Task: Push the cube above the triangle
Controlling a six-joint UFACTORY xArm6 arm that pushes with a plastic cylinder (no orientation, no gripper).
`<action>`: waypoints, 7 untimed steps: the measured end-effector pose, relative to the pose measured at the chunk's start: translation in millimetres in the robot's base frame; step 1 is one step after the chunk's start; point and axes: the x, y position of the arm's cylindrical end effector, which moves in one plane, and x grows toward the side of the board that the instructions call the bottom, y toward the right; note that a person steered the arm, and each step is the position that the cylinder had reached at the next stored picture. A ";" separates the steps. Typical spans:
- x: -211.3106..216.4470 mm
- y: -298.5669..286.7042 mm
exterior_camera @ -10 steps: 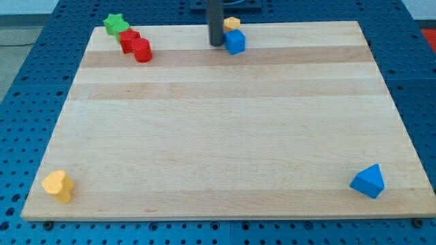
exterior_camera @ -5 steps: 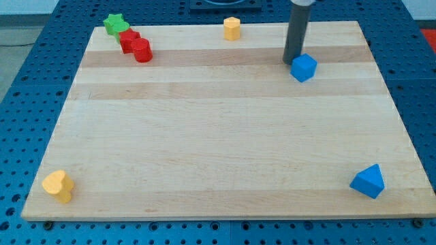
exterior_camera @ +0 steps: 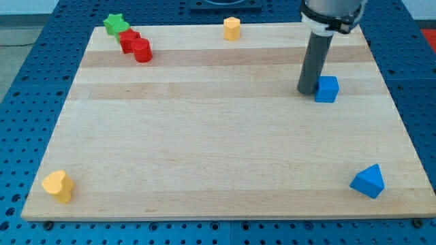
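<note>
My tip (exterior_camera: 307, 91) touching blue cube (exterior_camera: 327, 89) at its 9 o'clock side. No gripper on rod, so nothing clasped; contact is push only.

Blue triangle (exterior_camera: 368, 182) sits toward 5 o'clock of cube, well apart, near tabletop (exterior_camera: 204, 136) corner.

Judgement: push toward 3 o'clock, slow, centred on cube face to avoid spin; stop once directly at triangle's 12 o'clock.

Cube: small, solid blue, flat-faced, upright.

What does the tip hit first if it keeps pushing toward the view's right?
My tip sits right against the blue cube, on its left side, so it meets that cube first. Past the cube, the board looks free to its right edge.
</note>
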 end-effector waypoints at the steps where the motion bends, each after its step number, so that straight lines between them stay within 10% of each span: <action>1: 13.0 14.8; 7: 23.1 49.8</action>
